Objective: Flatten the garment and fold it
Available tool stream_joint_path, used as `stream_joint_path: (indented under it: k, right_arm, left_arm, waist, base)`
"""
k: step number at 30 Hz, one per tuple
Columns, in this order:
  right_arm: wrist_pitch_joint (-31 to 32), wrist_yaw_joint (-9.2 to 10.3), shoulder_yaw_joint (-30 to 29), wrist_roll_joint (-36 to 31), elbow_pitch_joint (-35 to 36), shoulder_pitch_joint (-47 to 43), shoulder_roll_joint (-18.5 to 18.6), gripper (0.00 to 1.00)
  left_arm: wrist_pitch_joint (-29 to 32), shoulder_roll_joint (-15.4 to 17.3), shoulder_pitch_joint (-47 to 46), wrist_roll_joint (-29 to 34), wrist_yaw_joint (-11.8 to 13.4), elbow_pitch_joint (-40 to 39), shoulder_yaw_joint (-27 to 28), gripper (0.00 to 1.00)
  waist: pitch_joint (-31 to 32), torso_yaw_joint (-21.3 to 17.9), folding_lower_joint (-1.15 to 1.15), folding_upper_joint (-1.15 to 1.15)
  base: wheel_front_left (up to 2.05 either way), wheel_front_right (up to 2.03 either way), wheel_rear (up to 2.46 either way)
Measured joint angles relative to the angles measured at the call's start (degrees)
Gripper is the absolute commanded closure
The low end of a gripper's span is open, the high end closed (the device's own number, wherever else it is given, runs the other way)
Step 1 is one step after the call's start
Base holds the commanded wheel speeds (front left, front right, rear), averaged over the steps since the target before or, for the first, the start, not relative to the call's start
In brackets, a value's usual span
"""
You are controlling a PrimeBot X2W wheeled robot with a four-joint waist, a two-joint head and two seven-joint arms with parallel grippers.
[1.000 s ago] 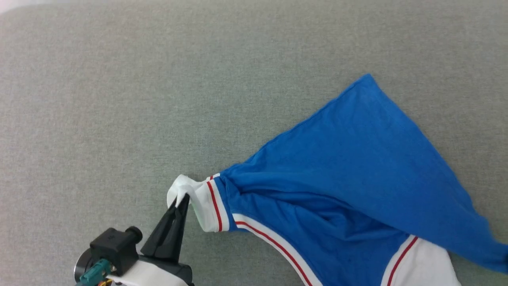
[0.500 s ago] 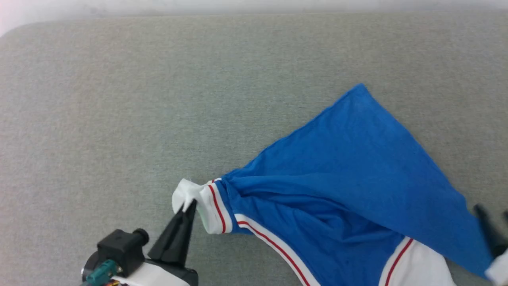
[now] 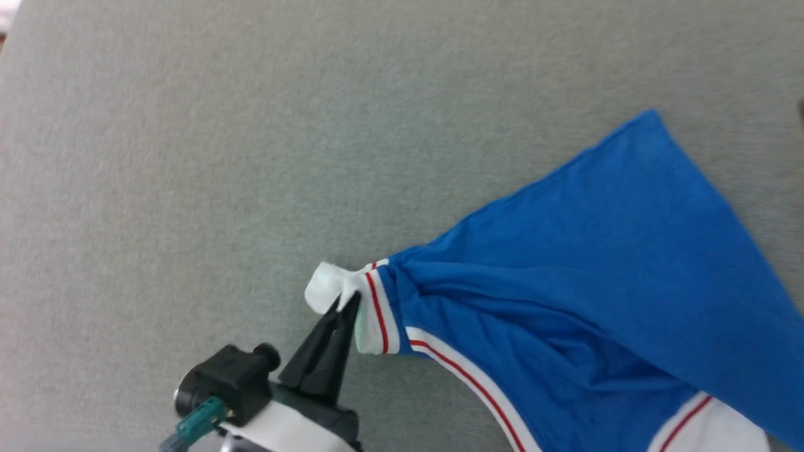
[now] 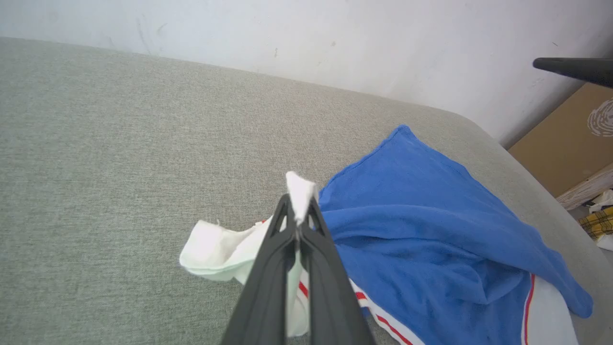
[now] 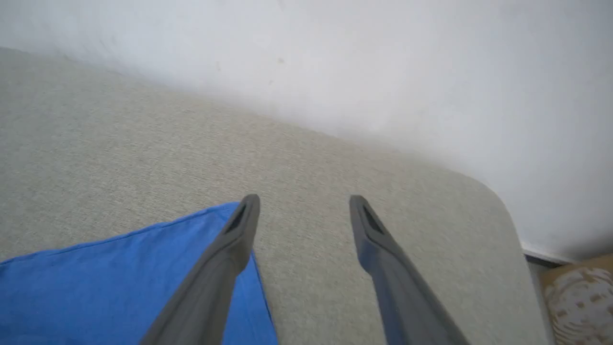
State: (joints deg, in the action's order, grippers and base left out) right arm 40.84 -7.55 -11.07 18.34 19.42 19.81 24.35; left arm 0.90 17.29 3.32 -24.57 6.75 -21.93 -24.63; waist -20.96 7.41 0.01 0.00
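The garment (image 3: 597, 263) lies bunched on the grey fabric surface (image 3: 188, 157), blue body fanned out to my right. My left gripper (image 3: 347, 302) is pinching its white sleeve (image 3: 326, 287). My right gripper (image 5: 301, 203) is spread wide over the blue corner, holding nothing.

Garment (image 3: 597, 251): soft matt jersey cloth. Work surface (image 3: 188, 157): coarse matt woven fabric.

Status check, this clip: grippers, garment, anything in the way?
Left gripper shut on white sleeve. Right gripper open, empty, near blue corner. Garment bunched, not flat. Nothing blocking seen.
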Motion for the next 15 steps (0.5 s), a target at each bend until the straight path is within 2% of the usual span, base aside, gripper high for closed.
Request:
stream_joint_path:
  k: [6, 15]
  right_arm:
    - [6.05, 0.01, 6.37, -1.18, -14.68, 8.32, 1.69, 0.0]
    - [9.11, 0.01, 11.13, 1.52, -20.82, 11.78, 5.15, 0.0]
  left_arm:
    - [-0.62, -2.07, -3.5, 0.49, -1.16, 1.29, -2.23, 1.0]
    - [-1.9, -3.52, -5.18, 0.47, -1.66, 3.36, -3.25, 1.0]
  waist:
    - [-3.59, 3.32, 0.01, 0.0]
    - [-7.98, 7.98, 0.0, 0.0]
  base:
    - [0.0, 0.0, 0.0]
    - [0.0, 0.0, 0.0]
